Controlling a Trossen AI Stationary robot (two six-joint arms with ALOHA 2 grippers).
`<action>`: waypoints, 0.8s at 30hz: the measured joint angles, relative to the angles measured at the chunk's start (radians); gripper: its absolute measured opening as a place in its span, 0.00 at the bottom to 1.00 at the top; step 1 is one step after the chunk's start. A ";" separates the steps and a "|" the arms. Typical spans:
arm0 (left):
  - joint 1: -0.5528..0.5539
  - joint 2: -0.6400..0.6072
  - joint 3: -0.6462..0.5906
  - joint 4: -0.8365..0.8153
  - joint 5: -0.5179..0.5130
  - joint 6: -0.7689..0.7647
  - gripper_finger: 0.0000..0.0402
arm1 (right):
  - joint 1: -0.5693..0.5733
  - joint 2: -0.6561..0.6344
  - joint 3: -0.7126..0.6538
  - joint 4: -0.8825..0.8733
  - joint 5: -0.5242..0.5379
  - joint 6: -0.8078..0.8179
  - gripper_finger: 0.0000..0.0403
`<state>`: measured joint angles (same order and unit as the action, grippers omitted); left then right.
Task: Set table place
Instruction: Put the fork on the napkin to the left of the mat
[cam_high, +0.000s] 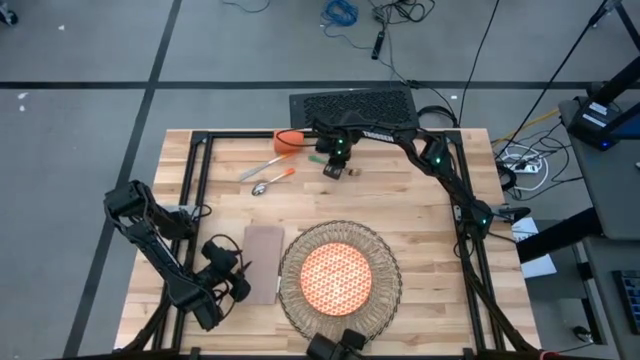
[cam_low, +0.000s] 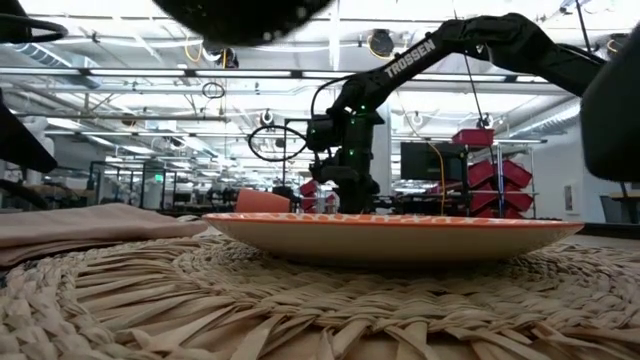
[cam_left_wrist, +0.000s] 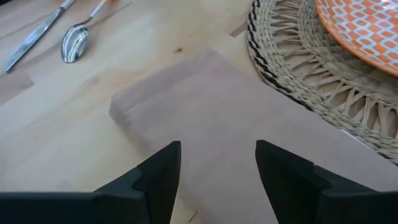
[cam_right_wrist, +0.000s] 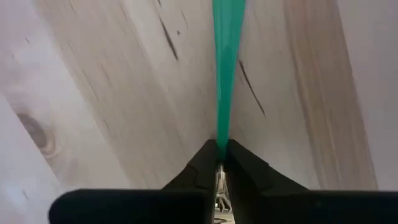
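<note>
My right gripper (cam_high: 335, 166) points down at the far middle of the table (cam_high: 430, 215), shut on the green-handled fork (cam_right_wrist: 224, 68). An orange cup (cam_high: 288, 140) stands just left of it. The orange-handled knife (cam_high: 264, 165) and spoon (cam_high: 272, 182) lie on the wood nearby. The orange-patterned plate (cam_high: 338, 277) sits on the round woven placemat (cam_high: 388, 262) at the near middle. The beige napkin (cam_high: 263, 262) lies flat to the placemat's left. My left gripper (cam_left_wrist: 217, 174) stands open at the napkin's near left side (cam_left_wrist: 205, 106); whether it touches the cloth, I cannot tell. My right gripper pinches the fork's green handle (cam_right_wrist: 222, 134) between its two fingertips (cam_right_wrist: 245, 165), coming from above and pointing down. The fingers lie across the fork. The handle runs away from them along the wood, and a bit of bare metal (cam_right_wrist: 217, 186) shows between the fingers.
A black keyboard-like slab (cam_high: 352, 105) lies at the table's far edge behind the right arm. Bare wood lies right of the placemat and at the far left of the table. In the low view the plate (cam_low: 400, 235) and placemat (cam_low: 300, 300) fill the foreground.
</note>
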<state>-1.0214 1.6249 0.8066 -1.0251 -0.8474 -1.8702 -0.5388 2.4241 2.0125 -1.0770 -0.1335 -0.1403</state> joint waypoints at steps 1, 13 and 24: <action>0.000 0.000 0.000 0.002 0.000 0.000 0.48 | 0.004 0.000 0.000 -0.002 0.009 0.002 0.02; 0.000 0.000 0.003 0.014 0.008 0.054 0.48 | 0.075 -0.069 0.031 -0.056 0.029 -0.038 0.00; -0.092 -0.141 0.004 -0.112 0.009 0.014 0.48 | 0.295 -0.238 0.040 -0.094 0.019 -0.257 0.00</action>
<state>-1.1135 1.4843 0.8104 -1.1375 -0.8382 -1.8563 -0.2442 2.1857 2.0521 -1.1709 -0.1142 -0.3971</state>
